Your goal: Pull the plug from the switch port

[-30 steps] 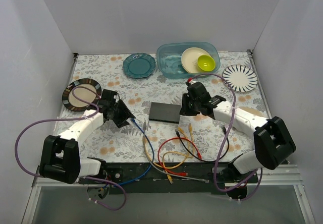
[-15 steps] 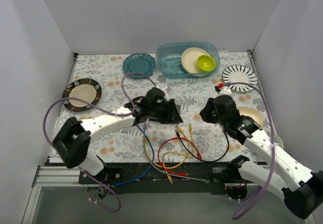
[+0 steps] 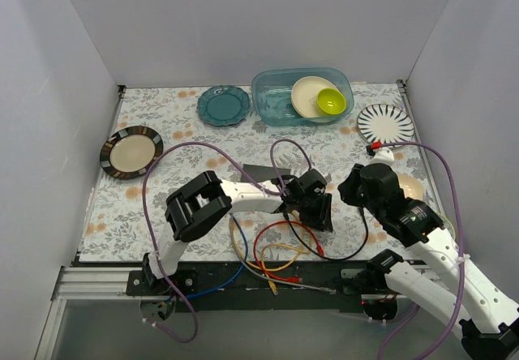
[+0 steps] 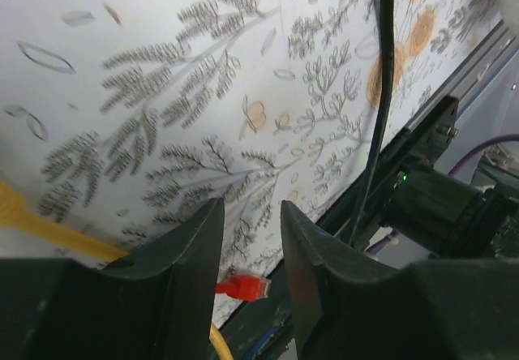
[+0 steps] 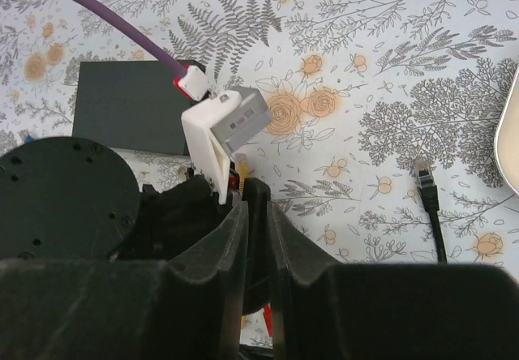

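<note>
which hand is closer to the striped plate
Right. The right hand sits on the near side of the striped plate, slightly left; the left hand is farther left and closer to the front edge, over the cables.

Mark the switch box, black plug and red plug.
switch box point(image 5: 130, 105), right wrist view, top face centre.
black plug point(image 5: 423, 172), right wrist view, connector body.
red plug point(image 4: 243, 286), left wrist view, connector body.

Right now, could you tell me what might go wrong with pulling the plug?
The left gripper hangs over a tangle of loose cables, so it may grab the wrong one. The right gripper sits close to the left arm; they could collide. Nothing seems to pin the black box, so it may slide.
</note>
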Controlling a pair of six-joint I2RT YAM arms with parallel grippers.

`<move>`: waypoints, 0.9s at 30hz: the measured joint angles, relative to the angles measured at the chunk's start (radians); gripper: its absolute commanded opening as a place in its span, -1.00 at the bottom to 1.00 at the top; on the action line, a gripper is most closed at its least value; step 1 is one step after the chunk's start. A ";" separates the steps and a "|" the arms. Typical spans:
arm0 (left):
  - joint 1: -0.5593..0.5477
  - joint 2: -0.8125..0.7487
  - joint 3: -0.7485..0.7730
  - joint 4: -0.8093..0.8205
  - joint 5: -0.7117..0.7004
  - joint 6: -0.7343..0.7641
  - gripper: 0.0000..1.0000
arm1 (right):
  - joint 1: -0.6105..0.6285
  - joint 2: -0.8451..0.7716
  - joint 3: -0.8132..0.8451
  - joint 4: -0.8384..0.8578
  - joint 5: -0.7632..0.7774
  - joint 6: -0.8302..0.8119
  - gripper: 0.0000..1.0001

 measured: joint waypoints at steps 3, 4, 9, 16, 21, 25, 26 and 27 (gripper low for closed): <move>-0.024 0.003 0.003 -0.024 -0.013 -0.019 -0.37 | 0.000 -0.004 0.000 -0.013 -0.001 0.000 -0.54; -0.029 0.000 0.001 -0.038 -0.018 -0.028 -0.39 | 0.000 -0.002 0.000 -0.015 -0.002 0.000 -0.54; -0.022 -0.127 -0.147 -0.128 -0.072 -0.115 -0.48 | 0.000 -0.002 -0.005 -0.014 -0.008 -0.001 -0.54; 0.138 -0.523 -0.579 -0.274 -0.097 -0.330 -0.47 | -0.001 0.003 -0.078 0.022 -0.042 0.005 -0.54; 0.390 -0.760 -0.739 -0.425 -0.161 -0.400 -0.42 | -0.003 0.039 -0.109 0.062 -0.080 0.019 -0.55; 0.602 -0.782 -0.731 -0.490 -0.209 -0.375 -0.42 | -0.006 0.064 -0.111 0.091 -0.108 0.023 -0.55; 0.639 -0.768 -0.717 -0.502 -0.218 -0.365 -0.42 | -0.006 0.067 -0.111 0.095 -0.114 0.023 -0.56; 0.678 -0.750 -0.697 -0.515 -0.223 -0.352 -0.43 | -0.006 0.069 -0.111 0.098 -0.121 0.023 -0.56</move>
